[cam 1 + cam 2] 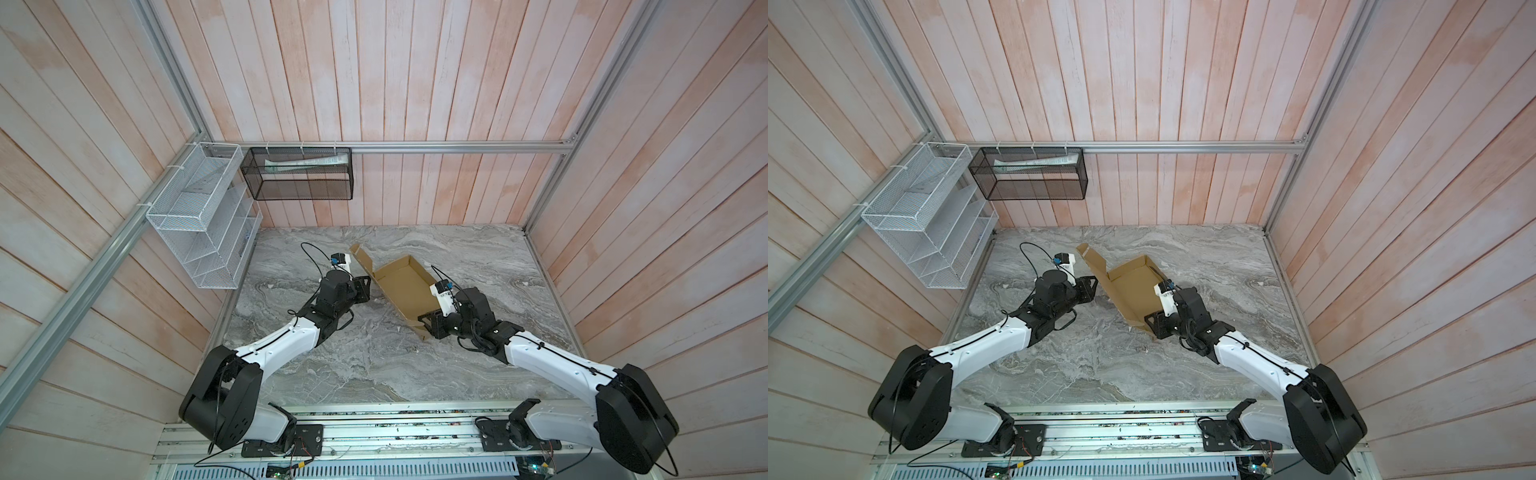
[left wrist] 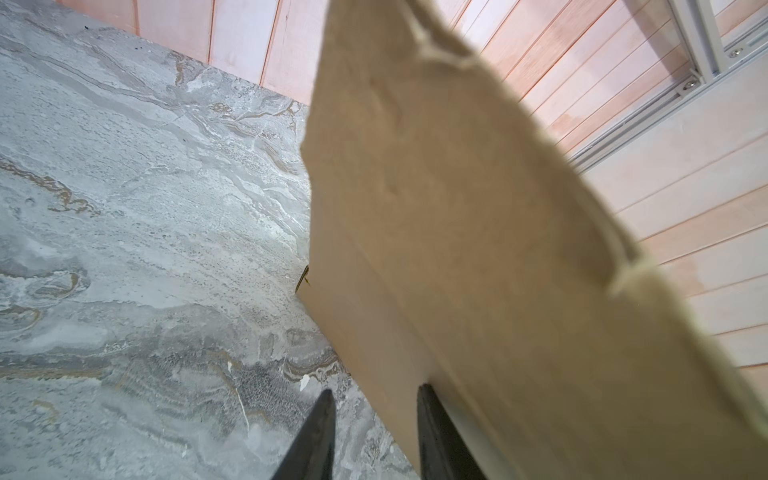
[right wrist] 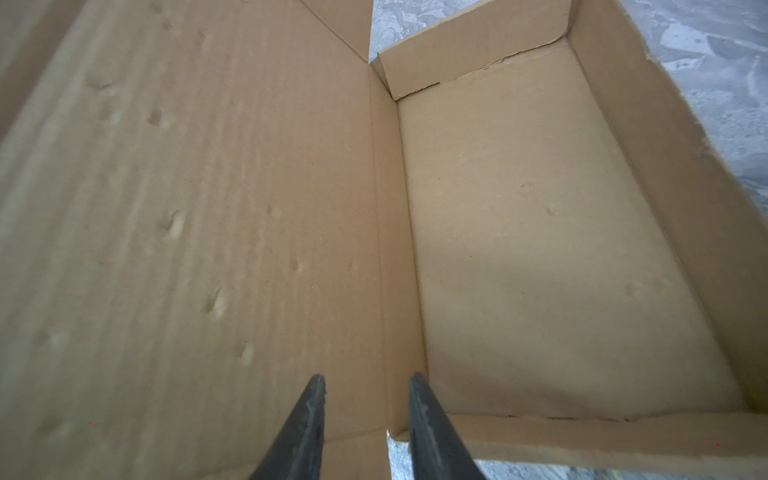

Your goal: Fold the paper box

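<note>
The paper box (image 1: 405,282) (image 1: 1133,286) is a tan cardboard mailer lying slantwise on the marble table, its shallow tray (image 3: 540,249) formed with low walls. Its lid panel (image 1: 362,259) (image 3: 208,208) stands raised along the tray's left side. My left gripper (image 1: 366,286) (image 1: 1090,289) (image 2: 376,395) is open outside the lid (image 2: 457,249), one finger (image 2: 428,415) against the lid's outer face, only table between the jaws. My right gripper (image 1: 428,322) (image 1: 1152,322) (image 3: 366,380) is open at the box's near end, over the fold between lid and tray, holding nothing.
A white wire rack (image 1: 199,216) and a black mesh basket (image 1: 299,172) hang on the wall at the back left. Wooden plank walls close in the grey marble table (image 1: 374,365) on three sides. An aluminium rail (image 1: 374,432) carries both arm bases at the front.
</note>
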Available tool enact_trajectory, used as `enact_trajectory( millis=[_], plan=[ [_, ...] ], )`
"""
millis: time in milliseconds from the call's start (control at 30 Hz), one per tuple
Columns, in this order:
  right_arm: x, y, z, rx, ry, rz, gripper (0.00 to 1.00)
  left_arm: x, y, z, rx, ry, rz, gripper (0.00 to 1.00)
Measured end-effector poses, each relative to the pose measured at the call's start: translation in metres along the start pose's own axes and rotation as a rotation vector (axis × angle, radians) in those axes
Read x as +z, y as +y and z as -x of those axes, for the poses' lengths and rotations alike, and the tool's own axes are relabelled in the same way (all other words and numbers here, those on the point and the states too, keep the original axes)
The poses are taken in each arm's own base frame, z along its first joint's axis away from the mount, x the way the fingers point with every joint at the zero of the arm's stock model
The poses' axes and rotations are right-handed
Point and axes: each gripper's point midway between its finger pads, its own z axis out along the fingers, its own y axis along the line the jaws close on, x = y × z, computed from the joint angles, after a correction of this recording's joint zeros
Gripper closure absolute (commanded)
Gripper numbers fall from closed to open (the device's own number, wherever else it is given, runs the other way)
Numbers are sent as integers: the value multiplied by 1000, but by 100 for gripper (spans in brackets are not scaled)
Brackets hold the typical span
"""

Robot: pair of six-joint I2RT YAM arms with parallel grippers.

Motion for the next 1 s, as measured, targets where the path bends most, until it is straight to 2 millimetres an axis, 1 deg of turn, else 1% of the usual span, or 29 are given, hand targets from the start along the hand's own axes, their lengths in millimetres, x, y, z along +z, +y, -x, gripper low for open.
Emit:
enact_trajectory(
  millis=[200, 433, 700, 900, 1000],
  plan=[
    [10, 9, -3, -15, 23, 25, 65, 11, -8, 12, 5, -15, -9, 64],
    [18, 27, 9, -40, -6, 80, 65, 29, -21, 25, 15, -15, -45, 64],
    [34, 39, 9, -39, -16, 122, 65, 52, -37, 30, 28, 8, -104, 64],
    [39, 51, 20, -39, -70, 161, 66, 71, -47, 32, 42, 32, -140, 64],
    [42, 52, 26, -27, -95, 163, 66, 74, -49, 30, 47, 47, -150, 64]
  ],
)
